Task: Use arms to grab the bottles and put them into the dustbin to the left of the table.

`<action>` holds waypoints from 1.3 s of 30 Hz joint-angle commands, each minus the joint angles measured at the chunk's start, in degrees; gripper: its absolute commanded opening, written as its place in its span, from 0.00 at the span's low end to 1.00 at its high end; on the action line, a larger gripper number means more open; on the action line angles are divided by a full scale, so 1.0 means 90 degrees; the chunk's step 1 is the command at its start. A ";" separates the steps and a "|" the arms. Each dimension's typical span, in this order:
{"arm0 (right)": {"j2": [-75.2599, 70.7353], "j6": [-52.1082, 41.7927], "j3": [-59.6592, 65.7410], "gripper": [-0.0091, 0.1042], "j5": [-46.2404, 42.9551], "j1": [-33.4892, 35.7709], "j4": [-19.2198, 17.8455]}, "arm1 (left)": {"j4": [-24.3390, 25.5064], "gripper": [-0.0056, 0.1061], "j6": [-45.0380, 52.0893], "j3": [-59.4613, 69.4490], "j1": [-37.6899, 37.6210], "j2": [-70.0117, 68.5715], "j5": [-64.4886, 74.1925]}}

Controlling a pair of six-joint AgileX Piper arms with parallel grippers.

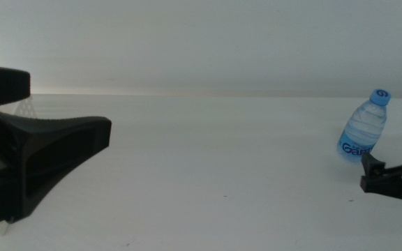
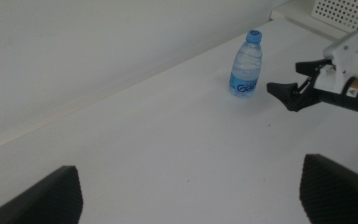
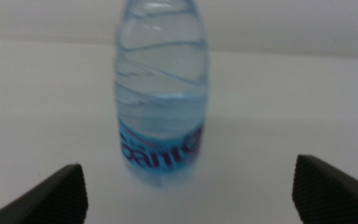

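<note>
Tabletop (image 1: pixel 222 174) fills most of my middle view: plain white, matte, bare across its centre, meeting a pale blank wall (image 1: pixel 208 42) along a faint seam at the back. On the right side stands the water bottle (image 1: pixel 363 128), upright, blue cap on, blue label low on its clear ribbed body. My right gripper (image 1: pixel 374 174) sits low at the right edge, just in front of the bottle and not touching it; in its own wrist view the bottle (image 3: pixel 161 93) stands centred ahead between the two dark jaws, which are spread wide with nothing between them. My left gripper (image 1: pixel 47 150) looms large at the left edge of the middle view, its jaws parted wide as well and gripping nothing; its wrist view looks across the open table toward the bottle (image 2: pixel 246 65) and the other gripper (image 2: pixel 291 93) beside it. Behind the left gripper I can make out a bit of the white perforated bin (image 1: pixel 25 108) with something red and green inside that I cannot identify.
</note>
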 commanded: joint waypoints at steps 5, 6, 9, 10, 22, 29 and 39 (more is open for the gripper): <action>0.0446 -0.0212 -0.0542 0.85 -0.0068 0.0099 0.0046 | 0.0010 0.89 -0.0074 0.0024 -0.0058 -0.0012 -0.0117; 0.0498 -0.0212 -0.0608 0.85 -0.0068 0.0099 0.0046 | 0.0010 0.89 -0.0055 0.0024 -0.0058 -0.0012 -0.0117; 0.0671 -0.0212 -0.0819 0.85 -0.0047 0.0099 0.0072 | 0.0010 0.89 -0.0050 0.0024 -0.0058 -0.0012 -0.0117; 0.0730 -0.0212 -0.0888 0.85 -0.0047 0.0099 0.0094 | 0.0010 0.89 -0.0050 0.0024 -0.0058 -0.0012 -0.0117; 0.1450 -0.0112 -0.1671 0.85 -0.0033 0.0126 0.0108 | 0.0010 0.89 -0.0050 0.0024 -0.0058 -0.0012 -0.0117; 0.1851 -0.0098 -0.2058 0.85 -0.0033 0.0294 -0.0006 | 0.0010 0.89 -0.0037 0.0024 -0.0058 -0.0012 -0.0117; 0.2531 -0.0115 -0.2687 0.85 -0.0033 0.0335 0.0018 | 0.0010 0.89 -0.0061 0.0024 -0.0058 -0.0012 -0.0117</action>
